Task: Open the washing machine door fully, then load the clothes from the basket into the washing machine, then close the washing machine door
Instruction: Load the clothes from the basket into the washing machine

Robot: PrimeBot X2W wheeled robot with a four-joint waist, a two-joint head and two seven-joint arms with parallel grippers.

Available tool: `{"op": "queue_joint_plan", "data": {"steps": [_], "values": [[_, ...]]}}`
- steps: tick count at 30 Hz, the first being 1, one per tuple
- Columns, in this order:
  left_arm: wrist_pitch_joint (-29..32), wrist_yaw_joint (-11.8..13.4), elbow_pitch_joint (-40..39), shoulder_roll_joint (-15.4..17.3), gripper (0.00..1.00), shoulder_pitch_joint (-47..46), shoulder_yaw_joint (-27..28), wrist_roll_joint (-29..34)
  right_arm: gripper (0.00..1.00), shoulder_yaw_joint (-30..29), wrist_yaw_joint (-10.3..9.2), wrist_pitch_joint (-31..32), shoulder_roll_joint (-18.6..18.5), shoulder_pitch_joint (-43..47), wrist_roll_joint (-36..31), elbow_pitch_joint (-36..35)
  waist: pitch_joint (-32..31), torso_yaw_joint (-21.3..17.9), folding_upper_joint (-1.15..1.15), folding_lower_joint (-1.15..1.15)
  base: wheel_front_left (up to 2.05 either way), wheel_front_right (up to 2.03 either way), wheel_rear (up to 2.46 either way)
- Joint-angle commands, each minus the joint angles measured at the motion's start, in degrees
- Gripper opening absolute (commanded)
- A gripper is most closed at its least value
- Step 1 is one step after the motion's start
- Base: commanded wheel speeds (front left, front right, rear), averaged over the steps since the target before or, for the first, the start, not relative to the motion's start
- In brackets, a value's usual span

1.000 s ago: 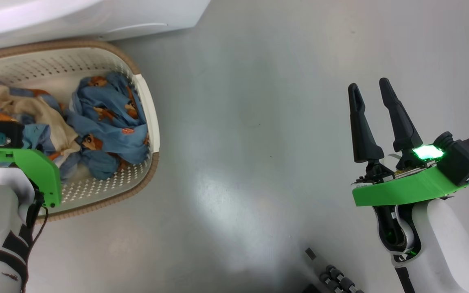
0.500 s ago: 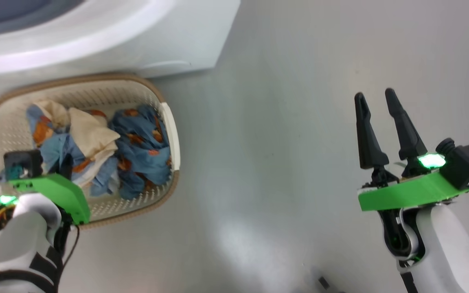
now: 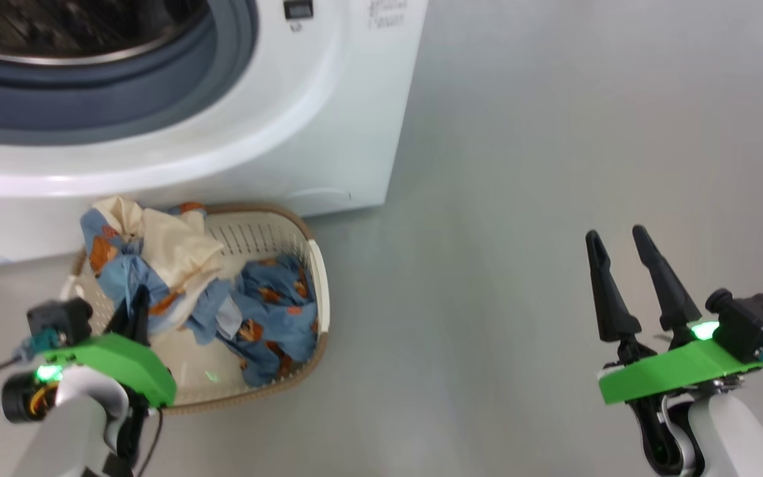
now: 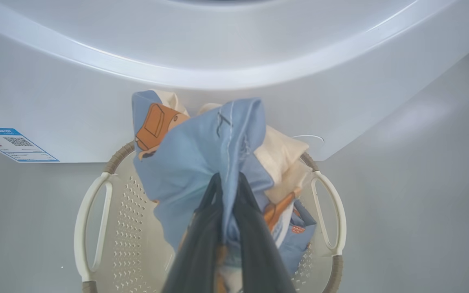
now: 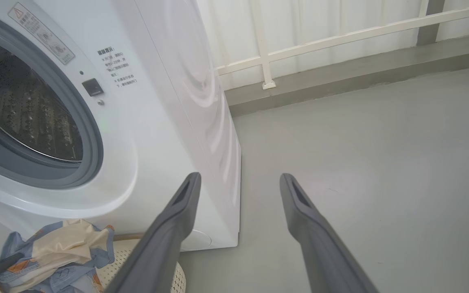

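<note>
Lifting clothes out of the basket looks like the step in hand. The left tool (image 4: 226,181) is clenched on a bunch of the clothes (image 4: 202,150), blue cloth with orange pictures and a cream patch. The bunch hangs over the basket (image 3: 320,278), and its lower end reaches down inside. The basket sits on the floor (image 3: 520,199), just in front of the washing machine (image 3: 328,119) and low against its white front. A second blue piece (image 3: 275,318) lies in the basket at the end nearer the right tool. The other end of the basket floor looks bare. The round mouth of the machine is uncovered, with a grey rubber ring (image 5: 92,134) around it and the steel drum (image 5: 27,110) behind. I see no clothes in the part of the drum that shows, so the loading seems to be near its start. The right tool (image 3: 613,232) is released, its two fingers spread wide, and it holds nothing. It hangs over bare floor, well apart from the basket. Next, I think the left arm must go up and forward so the bunch clears the white front. Then it must push the bunch past the rubber ring into the drum and let go. The hanging end could catch on the basket rim or on the ring, so the bunch needs to go high first.
</note>
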Motion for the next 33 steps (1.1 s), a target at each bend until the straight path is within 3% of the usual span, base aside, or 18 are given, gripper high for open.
{"op": "queue_joint_plan", "data": {"steps": [1,15,33], "values": [[-0.8,-0.2,-2.6,1.6,0.00,2.8,2.3,-0.4,1.00,1.3,0.32,-0.5,-0.8,1.5,1.3,-0.9,-5.7,1.5,0.00,0.00,0.00,0.00,0.00],[-0.8,-0.3,-19.8,-1.4,0.00,17.9,9.6,5.0,1.00,0.6,0.32,-0.5,-3.2,7.9,2.3,0.3,-15.5,3.6,0.00,0.00,0.00,0.00,0.00],[-0.8,-0.4,-40.1,-5.2,0.00,31.0,16.3,10.4,1.00,-0.9,0.32,-0.5,-4.2,11.3,2.7,0.7,-19.8,5.5,0.00,0.00,0.00,0.00,0.00]]}}
